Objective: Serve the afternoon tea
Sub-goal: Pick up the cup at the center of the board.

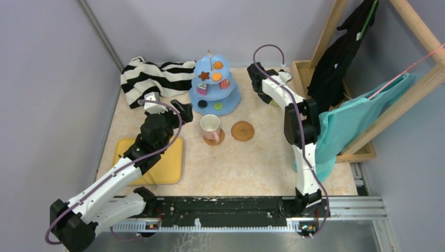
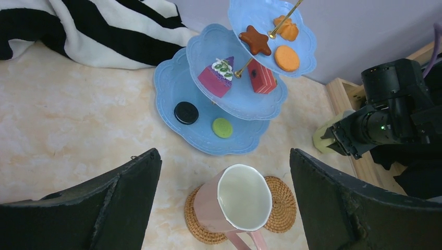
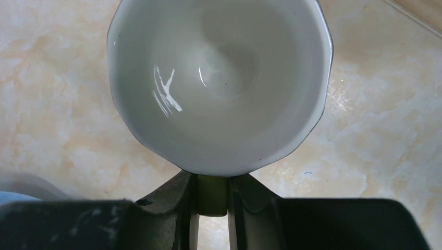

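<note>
The light-blue three-tier stand [image 1: 233, 102] holds toy cookies and cake slices [image 2: 216, 77] at the back of the table. In front of it, a pink cup [image 1: 210, 126] stands on a cork coaster [image 1: 220, 139], and a second coaster [image 1: 242, 131] lies bare to its right. My left gripper [image 2: 224, 156] hovers open to the left of the pink cup [image 2: 242, 198], touching nothing. To the right of the stand, my right gripper [image 3: 212, 182] has its fingers on both sides of the handle of the yellow-green cup [image 3: 219, 78]. That cup [image 2: 324, 138] stands on the tabletop.
A black-and-white striped cloth [image 1: 152, 76] lies at the back left. Under my left arm is a yellow tray [image 1: 165, 165]. A wooden rack [image 1: 414, 89] with black and teal garments [image 1: 357, 121] fills the right side. Walls close off the back and the left.
</note>
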You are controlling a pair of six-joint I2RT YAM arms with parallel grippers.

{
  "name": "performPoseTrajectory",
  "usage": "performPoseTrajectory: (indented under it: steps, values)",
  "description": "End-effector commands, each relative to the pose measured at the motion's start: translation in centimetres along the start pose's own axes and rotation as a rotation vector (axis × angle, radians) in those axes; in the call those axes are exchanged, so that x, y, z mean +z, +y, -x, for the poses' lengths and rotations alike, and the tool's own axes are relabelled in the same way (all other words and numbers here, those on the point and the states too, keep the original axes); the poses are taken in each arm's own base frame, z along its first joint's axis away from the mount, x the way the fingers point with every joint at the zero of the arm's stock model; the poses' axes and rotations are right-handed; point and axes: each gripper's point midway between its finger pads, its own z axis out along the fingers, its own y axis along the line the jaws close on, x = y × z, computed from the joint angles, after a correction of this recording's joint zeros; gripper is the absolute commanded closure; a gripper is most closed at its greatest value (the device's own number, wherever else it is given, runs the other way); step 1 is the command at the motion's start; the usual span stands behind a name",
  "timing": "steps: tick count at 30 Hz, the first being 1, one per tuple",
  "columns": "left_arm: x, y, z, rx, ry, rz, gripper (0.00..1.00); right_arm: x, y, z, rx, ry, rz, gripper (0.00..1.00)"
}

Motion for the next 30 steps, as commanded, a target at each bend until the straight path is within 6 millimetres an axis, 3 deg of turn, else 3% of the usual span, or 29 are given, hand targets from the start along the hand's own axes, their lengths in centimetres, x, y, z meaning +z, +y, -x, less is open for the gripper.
performPoseTrajectory:
  steps: [1, 7, 9, 14, 30]
  values:
    - [-0.5, -1.0, 2.0, -0.045, -0.037, -0.035, 0.03, -1.1, 0.5, 1.1, 0.005, -0.005, 0.069, 0.82]
    - [-0.9, -1.1, 2.3, -0.058, -0.039, -0.041, 0.03, -2.2, 0.1, 0.5, -0.047, 0.001, 0.147, 0.90]
    - [-1.0, -1.0, 2.4, -0.061, -0.042, -0.043, 0.03, -2.7, 0.1, 0.2, -0.071, 0.001, 0.185, 1.00]
    - [-1.3, -1.0, 2.8, -0.065, -0.052, -0.044, 0.04, -4.1, 0.4, -0.6, -0.155, -0.006, 0.281, 1.00]
    - [-2.0, -1.1, 3.4, -0.068, -0.058, -0.061, 0.04, -12.4, 1.5, -1.0, -0.438, -0.147, 0.484, 1.00]
